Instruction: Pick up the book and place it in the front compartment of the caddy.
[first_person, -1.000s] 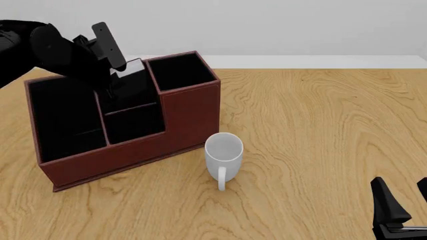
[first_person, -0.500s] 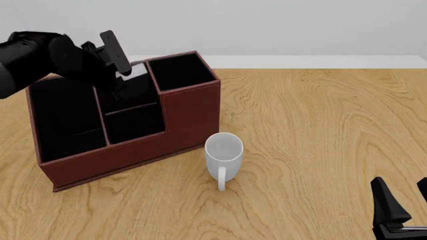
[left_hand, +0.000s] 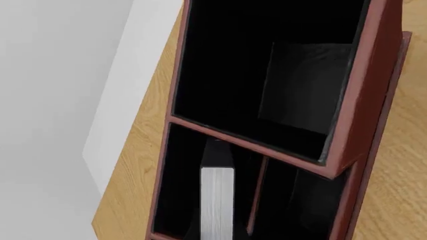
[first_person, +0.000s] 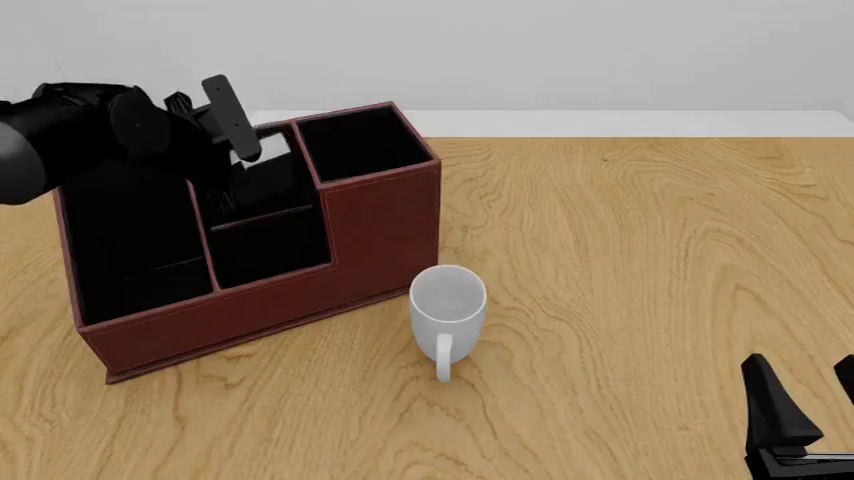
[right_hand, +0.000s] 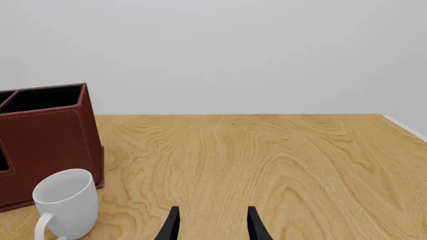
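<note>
The reddish-brown caddy (first_person: 380, 225) stands on the left of the table and also shows in the left wrist view (left_hand: 363, 100). The black book (left_hand: 217, 197) stands upright, white page edges up, in the caddy's middle rear section, behind the low front section. In the front view only a pale sliver of the book (first_person: 276, 146) shows. My left gripper (first_person: 230, 190) hangs over that section, dark against the dark inside. Its fingers show dark at the bottom of the left wrist view, on either side of the book. My right gripper (first_person: 801, 420) is open and empty at the table's near right, and it also shows in the right wrist view (right_hand: 212, 225).
A white mug (first_person: 447, 300) stands just in front of the caddy's right end, handle toward me; it also shows in the right wrist view (right_hand: 63, 202). The wooden table (first_person: 641, 250) stretches to the right.
My left arm has come down a little over the caddy's middle rear section. The book has gone down into the caddy with the gripper. The right arm has not moved.
</note>
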